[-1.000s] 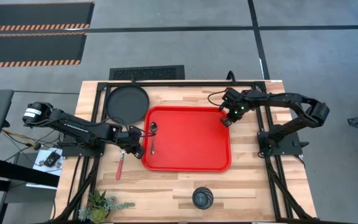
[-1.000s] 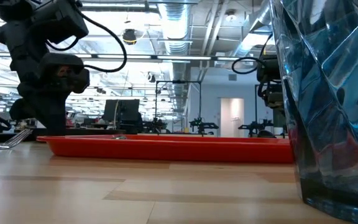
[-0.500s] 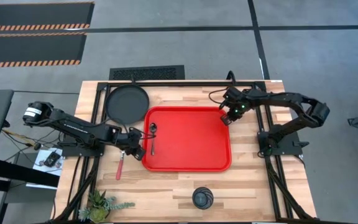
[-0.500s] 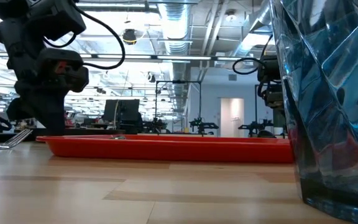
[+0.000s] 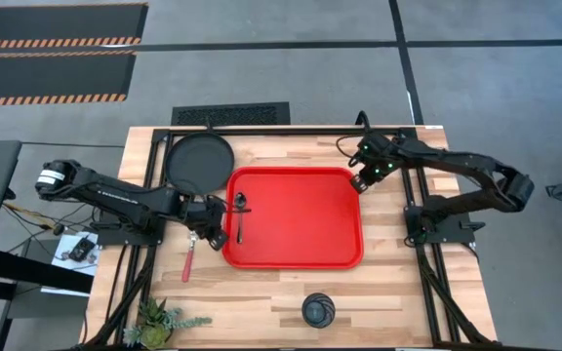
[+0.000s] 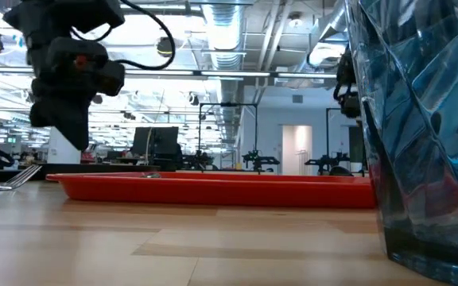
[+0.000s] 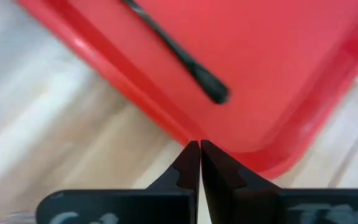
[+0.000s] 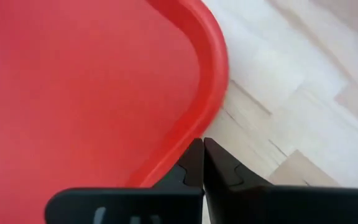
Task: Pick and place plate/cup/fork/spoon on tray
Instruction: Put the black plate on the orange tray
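The red tray (image 5: 294, 216) lies mid-table. The dark spoon (image 5: 240, 216) lies in it along its left side; its handle shows in the left wrist view (image 7: 185, 59). The fork (image 5: 189, 258) lies on the table left of the tray. The black plate (image 5: 200, 162) rests on the table at the far left. The cup (image 5: 318, 310) stands near the front edge. My left gripper (image 5: 218, 237) is shut and empty, raised over the tray's left rim (image 7: 166, 124). My right gripper (image 5: 361, 182) is shut and empty over the tray's far right corner (image 8: 213, 74).
A small green plant (image 5: 159, 320) sits at the table's front left corner. In the low view the cup (image 6: 420, 127) fills the right side and partly hides my right gripper (image 6: 345, 83). The fork's tines (image 6: 18, 176) show at the left.
My left gripper has risen above the tray's left rim, staying shut. My right gripper has risen a little over the tray's far right corner, staying shut. The tableware has not moved.
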`<action>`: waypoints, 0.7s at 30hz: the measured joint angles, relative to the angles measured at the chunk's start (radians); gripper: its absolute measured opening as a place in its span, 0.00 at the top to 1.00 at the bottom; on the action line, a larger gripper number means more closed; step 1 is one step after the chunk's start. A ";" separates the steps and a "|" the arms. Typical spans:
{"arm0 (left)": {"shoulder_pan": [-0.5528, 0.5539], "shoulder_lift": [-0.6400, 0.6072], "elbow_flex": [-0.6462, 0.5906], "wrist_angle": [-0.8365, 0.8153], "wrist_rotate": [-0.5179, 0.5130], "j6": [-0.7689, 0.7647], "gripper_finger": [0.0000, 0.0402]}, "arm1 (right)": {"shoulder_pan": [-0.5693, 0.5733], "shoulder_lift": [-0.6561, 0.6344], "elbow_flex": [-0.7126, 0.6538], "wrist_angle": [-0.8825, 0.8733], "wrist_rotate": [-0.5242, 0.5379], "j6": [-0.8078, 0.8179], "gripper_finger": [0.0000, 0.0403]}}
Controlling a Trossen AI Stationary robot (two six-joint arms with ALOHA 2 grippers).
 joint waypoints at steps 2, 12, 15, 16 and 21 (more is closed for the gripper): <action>0.049 -0.012 0.021 -0.052 -0.001 0.049 1.00 | 0.016 -0.035 0.000 0.014 0.000 0.000 0.97; 0.376 -0.182 0.032 -0.157 -0.013 0.365 1.00 | 0.127 -0.138 0.000 0.187 0.000 0.003 0.97; 0.474 -0.172 0.032 -0.201 -0.043 0.462 0.99 | 0.169 -0.137 0.000 0.265 -0.007 0.009 0.97; 0.499 -0.165 0.032 -0.200 -0.047 0.500 0.98 | 0.183 -0.137 0.000 0.283 -0.007 0.011 0.97; 0.568 -0.122 0.032 -0.196 -0.016 0.661 0.85 | 0.246 -0.136 0.000 0.345 -0.007 0.013 0.97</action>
